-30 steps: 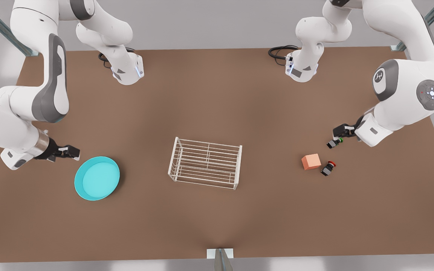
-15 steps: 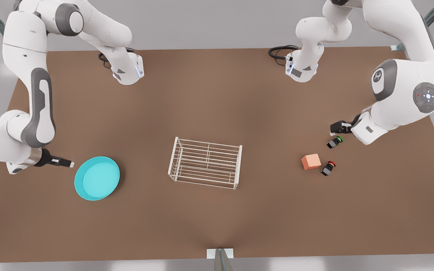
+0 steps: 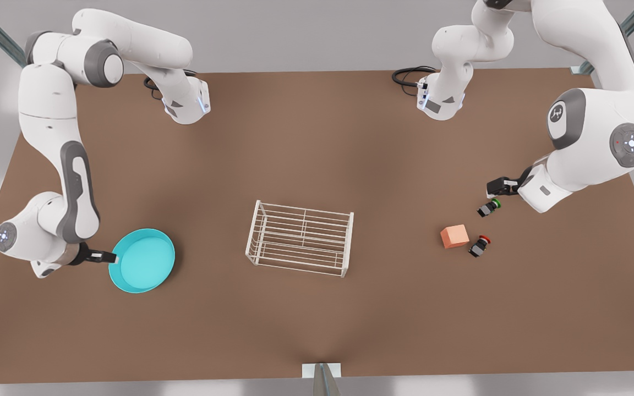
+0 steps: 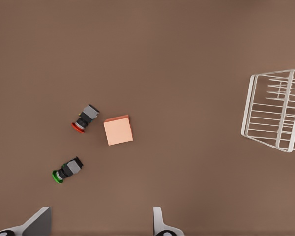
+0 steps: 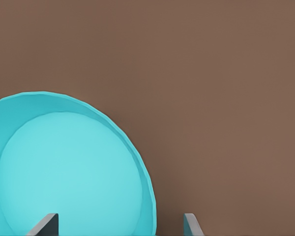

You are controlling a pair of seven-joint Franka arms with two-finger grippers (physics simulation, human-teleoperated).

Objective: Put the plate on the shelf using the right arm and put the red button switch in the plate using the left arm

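Now the right gripper (image 3: 109,256), fingers spread wide, sits at the turquoise plate (image 3: 142,260) rim, on the side away from the white wire shelf (image 3: 299,237). Plate looks rigid, light, slick-glazed; pinch its raised rim. Left gripper (image 3: 494,188), fingers parted, hovers beyond the shelf's other end, near the green button switch (image 3: 479,246).

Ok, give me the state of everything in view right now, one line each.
plate: flat on the table, empty, not yet lifted.
shelf: upright, nothing on top.
red button switch: on its side beside the orange cube.
green button switch: on its side, free.
right gripper: open, at the plate's rim.
left gripper: open, near the green button switch.
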